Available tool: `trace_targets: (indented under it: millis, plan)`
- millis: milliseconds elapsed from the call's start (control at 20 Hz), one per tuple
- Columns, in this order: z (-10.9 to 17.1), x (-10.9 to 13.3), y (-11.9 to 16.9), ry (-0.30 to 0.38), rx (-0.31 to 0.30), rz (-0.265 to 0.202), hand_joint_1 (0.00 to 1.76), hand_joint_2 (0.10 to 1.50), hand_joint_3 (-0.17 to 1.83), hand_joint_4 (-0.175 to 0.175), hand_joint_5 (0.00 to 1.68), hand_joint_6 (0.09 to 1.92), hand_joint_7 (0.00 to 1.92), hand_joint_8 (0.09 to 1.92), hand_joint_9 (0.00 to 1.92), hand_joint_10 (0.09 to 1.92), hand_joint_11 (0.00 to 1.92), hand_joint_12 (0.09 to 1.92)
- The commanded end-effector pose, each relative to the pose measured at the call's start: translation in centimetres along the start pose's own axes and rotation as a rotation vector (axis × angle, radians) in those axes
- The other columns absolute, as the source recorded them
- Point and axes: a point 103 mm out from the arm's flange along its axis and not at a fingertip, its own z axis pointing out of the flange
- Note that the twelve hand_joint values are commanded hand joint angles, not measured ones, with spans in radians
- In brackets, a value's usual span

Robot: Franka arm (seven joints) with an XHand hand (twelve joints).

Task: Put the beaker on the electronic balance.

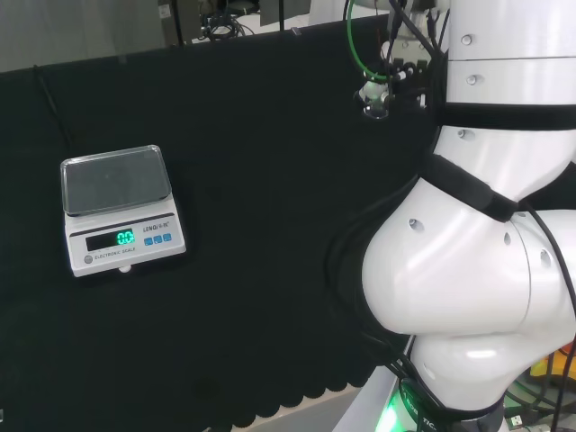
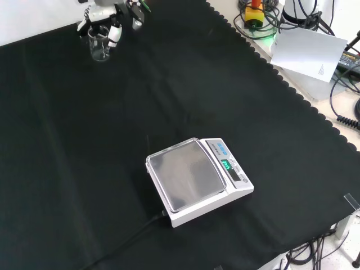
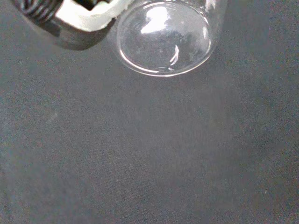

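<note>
A small clear glass beaker (image 2: 100, 47) is held upright in the gripper above the far left corner of the black cloth in the front view. The hand (image 2: 108, 16) reaches down over it, with curled fingers (image 2: 115, 34) on both sides of the glass. In the wrist view the beaker's round base (image 3: 163, 42) is close, with a black and white finger (image 3: 74, 23) against its side. The hand (image 1: 389, 83) in the head view is partly hidden by the arm. The white electronic balance (image 2: 198, 181) sits mid-cloth with its steel pan (image 1: 115, 180) bare and its display lit green.
The balance's black cable (image 2: 126, 239) trails toward the near edge in the front view. The arm's white links (image 1: 486, 270) take up the right of the head view. A white box (image 2: 306, 53) and cables lie beyond the cloth's scalloped edge (image 2: 292, 90).
</note>
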Motion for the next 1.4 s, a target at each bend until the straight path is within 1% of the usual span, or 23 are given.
trace_targets:
  millis: [50,300,400,500,650,900,1200,1400]
  plan:
    - [-1.7,0.4,-1.1,-0.005,-0.003,-0.012,1.2,0.87,0.67,-0.026,0.81,1.33,0.91,1.42,1.21,1.11,1.3,0.9]
    - [-2.0,1.2,-1.6,-0.008,-0.006,-0.025,1.2,0.87,0.67,-0.024,0.81,1.32,0.91,1.42,1.21,1.11,1.29,0.9]
    - [-2.4,2.4,-2.1,-0.012,-0.008,-0.044,1.2,0.87,0.68,-0.024,0.82,1.32,0.91,1.42,1.21,1.11,1.29,0.9]
    - [-3.0,4.3,-2.6,-0.01,-0.01,-0.079,1.2,0.86,0.68,-0.024,0.82,1.32,0.91,1.42,1.21,1.11,1.29,0.9]
    - [-4.0,7.8,-3.4,-0.001,-0.01,-0.151,1.2,0.85,0.7,-0.023,0.83,1.31,0.92,1.42,1.21,1.11,1.29,0.91]
    - [-4.5,14.9,-6.0,-0.017,-0.007,-0.302,1.2,0.84,0.71,-0.021,0.83,1.31,0.92,1.42,1.22,1.11,1.28,0.91]
    - [-3.1,23.5,-10.6,-0.057,0.027,-0.497,1.2,0.84,0.72,-0.025,0.84,1.31,0.93,1.42,1.23,1.11,1.28,0.91]
    - [-1.8,28.7,-14.2,-0.063,0.064,-0.62,1.21,0.84,0.72,-0.026,0.84,1.31,0.93,1.42,1.23,1.11,1.28,0.91]
